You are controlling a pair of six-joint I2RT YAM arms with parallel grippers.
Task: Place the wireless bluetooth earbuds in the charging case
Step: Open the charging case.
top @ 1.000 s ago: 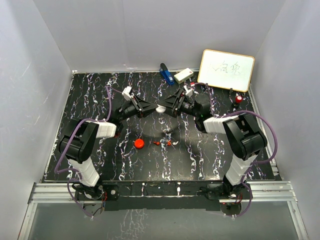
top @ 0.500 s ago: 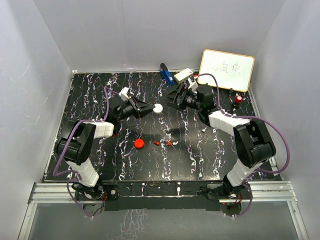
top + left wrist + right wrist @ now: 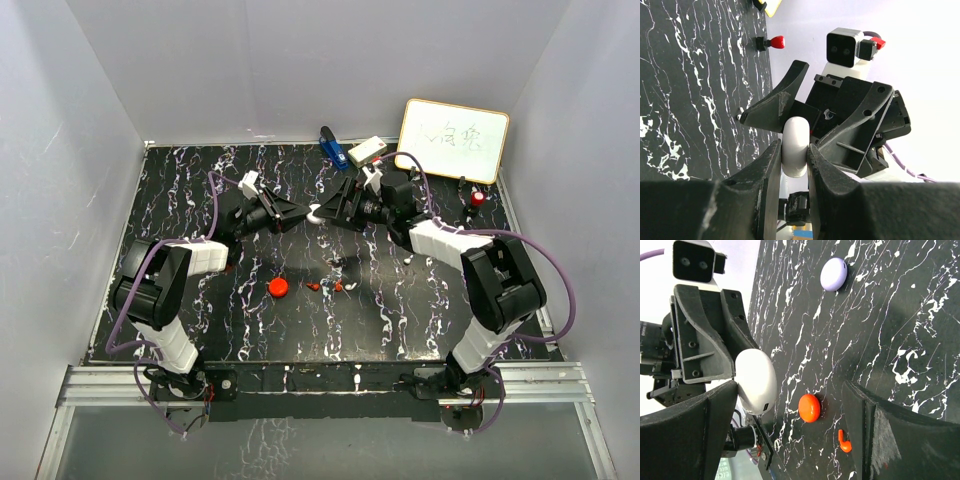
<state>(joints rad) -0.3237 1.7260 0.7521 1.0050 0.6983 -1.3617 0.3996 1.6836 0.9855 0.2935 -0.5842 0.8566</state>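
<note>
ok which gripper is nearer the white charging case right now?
Left. The left gripper is shut on the white charging case, pinching its sides. The right gripper is open, facing it from the opposite side, with the case between its spread fingers but not clamped.

Smooth, glossy white round plastic case [image 3: 795, 147], lightly reflective, above a black marble-look tabletop [image 3: 685, 90] with white veins and a dull sheen.

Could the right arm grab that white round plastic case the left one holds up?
Probably yes: the right gripper stands open with the white round plastic case between its fingers, nothing in the way. The left gripper, shut on the case, covers only its near part.
</note>
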